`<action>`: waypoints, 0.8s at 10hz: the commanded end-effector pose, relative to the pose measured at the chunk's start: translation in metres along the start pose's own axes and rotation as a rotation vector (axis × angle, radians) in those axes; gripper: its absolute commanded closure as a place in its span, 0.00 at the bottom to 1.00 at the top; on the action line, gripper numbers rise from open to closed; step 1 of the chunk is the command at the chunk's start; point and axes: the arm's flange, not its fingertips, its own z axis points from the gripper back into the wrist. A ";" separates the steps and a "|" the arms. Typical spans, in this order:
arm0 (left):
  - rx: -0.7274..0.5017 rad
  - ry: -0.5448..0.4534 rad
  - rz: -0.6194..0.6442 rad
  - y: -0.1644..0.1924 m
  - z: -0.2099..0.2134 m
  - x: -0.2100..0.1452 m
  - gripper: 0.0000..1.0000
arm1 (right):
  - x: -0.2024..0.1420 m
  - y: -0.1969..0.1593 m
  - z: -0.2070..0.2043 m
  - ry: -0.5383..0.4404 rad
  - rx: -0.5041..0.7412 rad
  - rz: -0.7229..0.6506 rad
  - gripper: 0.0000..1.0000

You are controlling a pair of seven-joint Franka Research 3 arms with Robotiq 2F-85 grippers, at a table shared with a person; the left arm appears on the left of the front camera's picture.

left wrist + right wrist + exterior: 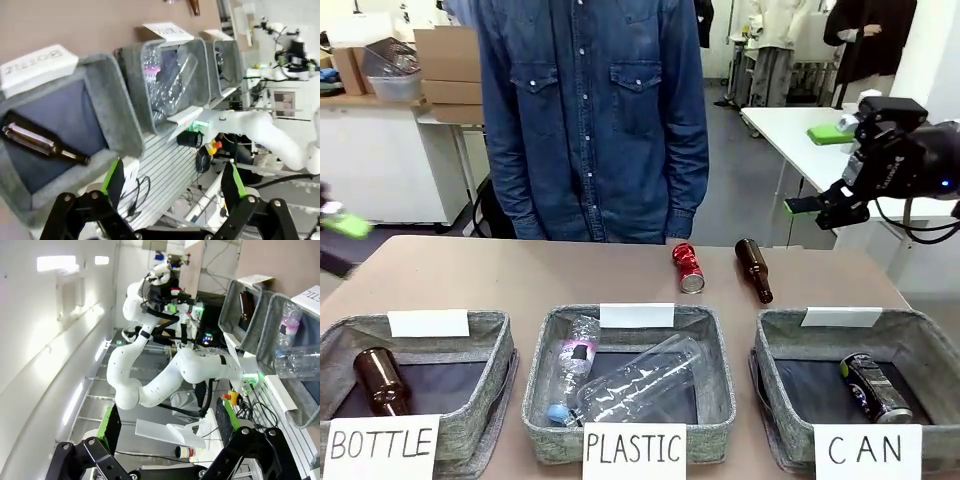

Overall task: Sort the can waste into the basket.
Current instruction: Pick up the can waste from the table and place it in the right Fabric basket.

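Red can (688, 267) on table (520, 275), dark can (875, 387) in CAN basket (923, 335), both far from the jaws, each pair wide open, empty.

Both arms are held up at their own sides, left gripper (172, 182) and right gripper (167, 420) spread wide, the blurred left apparently lower.
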 end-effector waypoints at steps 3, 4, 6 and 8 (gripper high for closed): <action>0.000 0.000 0.000 0.000 0.000 0.000 0.00 | -0.001 0.001 0.000 0.011 0.002 0.010 0.00; 0.000 0.000 0.000 0.000 0.000 0.000 0.00 | -0.001 0.001 0.000 0.011 0.002 0.010 0.00; 0.000 0.000 0.000 0.000 0.000 0.000 0.00 | -0.001 0.001 0.000 0.011 0.002 0.010 0.00; 0.000 0.000 0.000 0.000 0.000 0.000 0.00 | -0.001 0.001 0.000 0.011 0.002 0.010 0.00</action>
